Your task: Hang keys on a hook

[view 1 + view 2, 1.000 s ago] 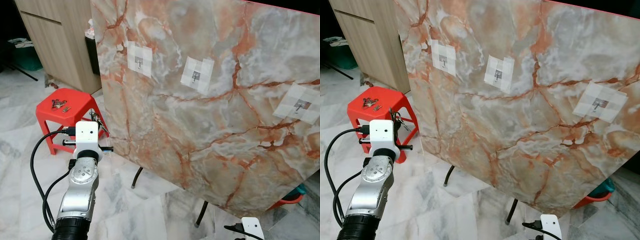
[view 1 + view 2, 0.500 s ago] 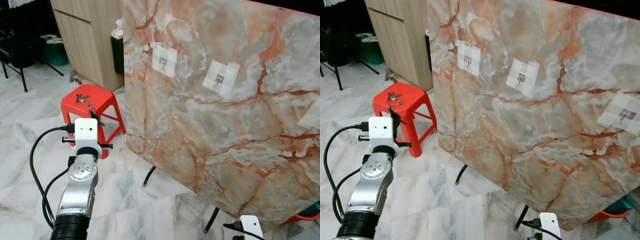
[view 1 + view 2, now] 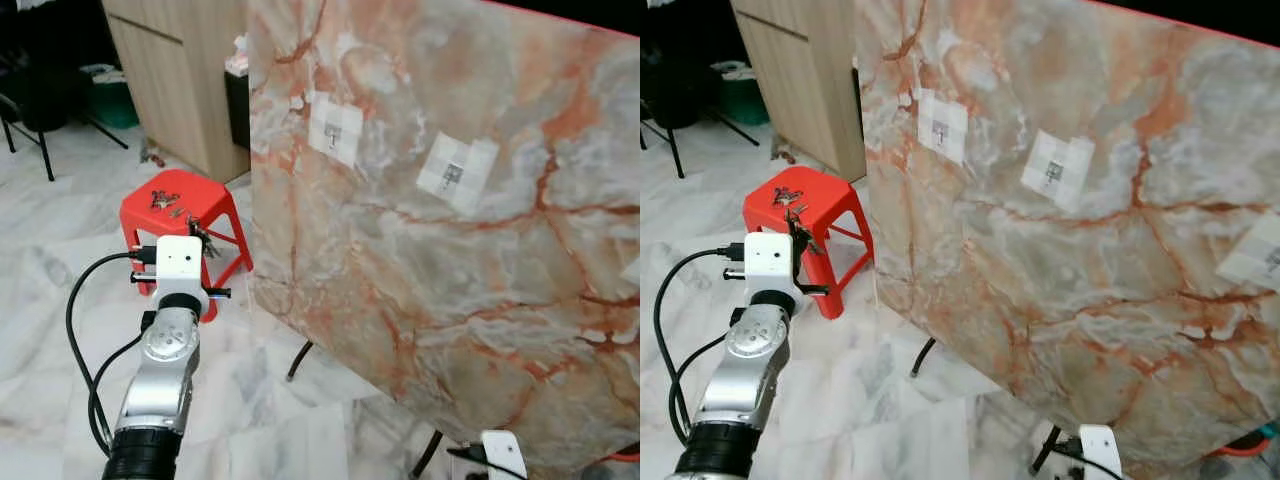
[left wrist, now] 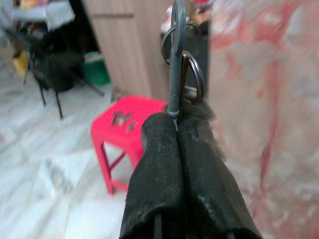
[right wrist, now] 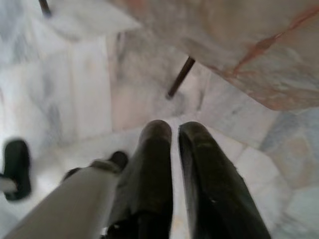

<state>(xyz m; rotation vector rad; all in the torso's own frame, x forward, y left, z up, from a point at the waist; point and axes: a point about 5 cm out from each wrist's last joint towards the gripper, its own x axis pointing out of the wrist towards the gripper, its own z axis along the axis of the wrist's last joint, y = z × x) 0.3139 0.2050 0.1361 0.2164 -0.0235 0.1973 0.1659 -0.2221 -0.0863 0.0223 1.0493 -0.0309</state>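
My left gripper [image 4: 177, 117] is shut on a bunch of keys [image 4: 180, 64], whose rings stick up past the fingertips. In the left eye view the keys [image 3: 204, 241] show just beyond the white wrist camera, in front of a red stool [image 3: 180, 215]. A leaning marble board [image 3: 480, 300] carries taped white patches, each with a small metal hook [image 3: 333, 130]; a second hook [image 3: 452, 175] sits further right, and a third patch [image 3: 1270, 255] lies at the right edge. The hooks are up and to the right of the left gripper, well apart from it. My right gripper [image 5: 174, 144] hangs low, shut, pointing at the floor.
More keys [image 3: 166, 201] lie on the stool's top. A wooden cabinet [image 3: 170, 70] stands behind the stool, with a green bin [image 3: 105, 100] and a black stand [image 3: 30, 110] at the far left. The board rests on thin black legs [image 3: 300, 360] over a marble floor.
The camera has swung left and come a little nearer the board, so the stool and hooks sit further right in the picture. The left gripper still holds the keys.
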